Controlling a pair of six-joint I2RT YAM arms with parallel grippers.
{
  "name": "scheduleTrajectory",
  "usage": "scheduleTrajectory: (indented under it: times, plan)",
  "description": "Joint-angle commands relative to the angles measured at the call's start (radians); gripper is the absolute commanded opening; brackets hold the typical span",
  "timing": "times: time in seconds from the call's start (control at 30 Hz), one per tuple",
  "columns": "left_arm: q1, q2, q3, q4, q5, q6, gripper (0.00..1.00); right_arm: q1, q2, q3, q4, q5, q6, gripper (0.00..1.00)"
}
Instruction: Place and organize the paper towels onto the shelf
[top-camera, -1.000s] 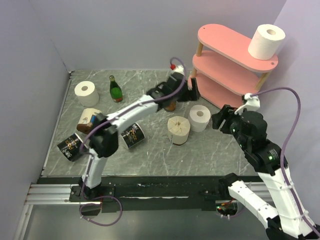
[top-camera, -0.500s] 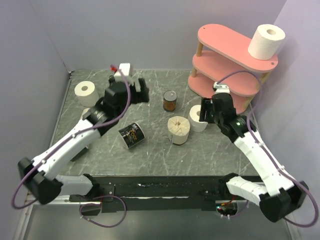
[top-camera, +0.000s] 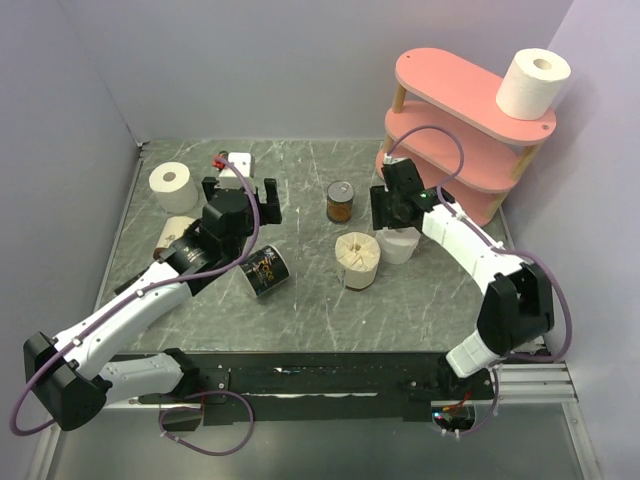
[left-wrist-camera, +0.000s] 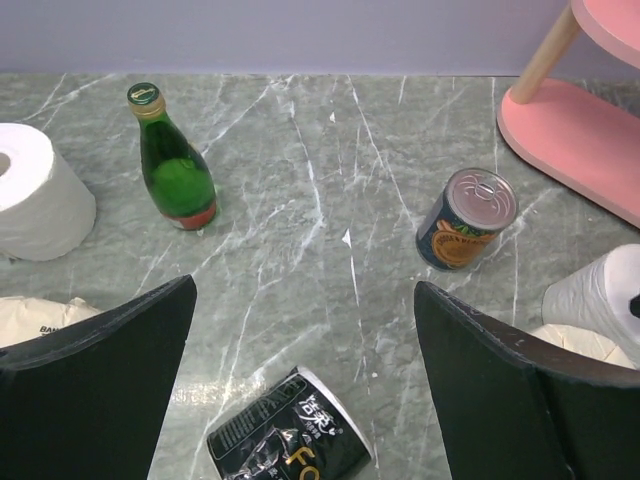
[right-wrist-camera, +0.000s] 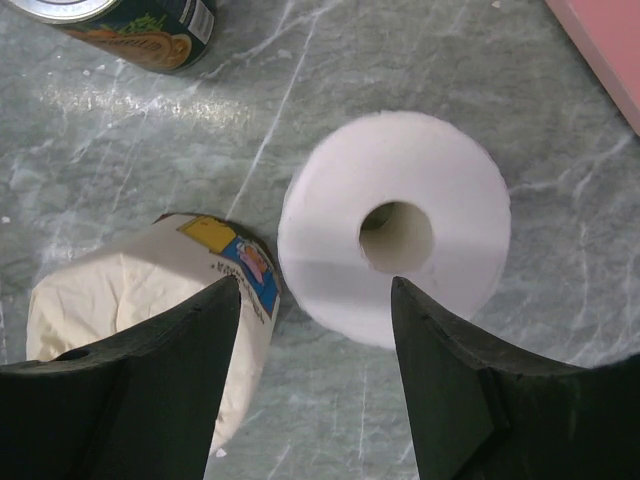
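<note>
The right claw (right-wrist-camera: 315, 290), released, hangs above the upright white cylindrical paper towel roll (right-wrist-camera: 440, 190) towards the right edge of the grey marbled worktop (top-camera: 320, 300); the left claw (left-wrist-camera: 305, 292) is likewise released.

Place: robot lab test cell, not a home or shop.
Enclosure: plain lavender wall panels (top-camera: 250, 70) boxing in three sides.
Surface: marble-print tabletop (top-camera: 310, 300) fitted between them.
Mounting: left arm (top-camera: 130, 310) and right arm (top-camera: 465, 240) on a black base plate (top-camera: 330, 375), aluminium rail (top-camera: 100, 385) at near edge.
Props: can (top-camera: 340, 200), green bottle (left-wrist-camera: 175, 165), pink shelf (top-camera: 440, 80); loose staged mix.
</note>
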Motion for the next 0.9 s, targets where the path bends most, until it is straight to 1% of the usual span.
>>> scheduleTrajectory:
  times: [0.0, 0.13, 0.33, 0.47, 0.6, 0.87]
  plan:
    - [-0.006, -0.05, 0.035, 0.045, -0.037, 0.016, 0.96, -0.006, 0.045, 0.081, 0.003, 0.015, -0.011, 0.68]
    - [-0.009, -0.072, 0.013, 0.065, -0.033, 0.026, 0.96, -0.006, 0.11, 0.11, -0.012, 0.042, 0.0, 0.68]
    - [-0.014, -0.069, 0.019, 0.059, -0.07, 0.032, 0.96, -0.004, 0.151, 0.11, -0.003, 0.053, 0.001, 0.66]
    - [-0.015, -0.08, 0.004, 0.076, -0.06, 0.037, 0.96, -0.007, 0.165, 0.091, -0.005, 0.071, 0.023, 0.66]
    - [-0.017, -0.068, 0.013, 0.066, -0.07, 0.037, 0.96, -0.007, 0.168, 0.057, 0.032, 0.065, 0.018, 0.66]
    - [-0.017, -0.063, 0.008, 0.069, -0.074, 0.045, 0.96, -0.013, 0.191, 0.043, 0.052, 0.062, -0.003, 0.61]
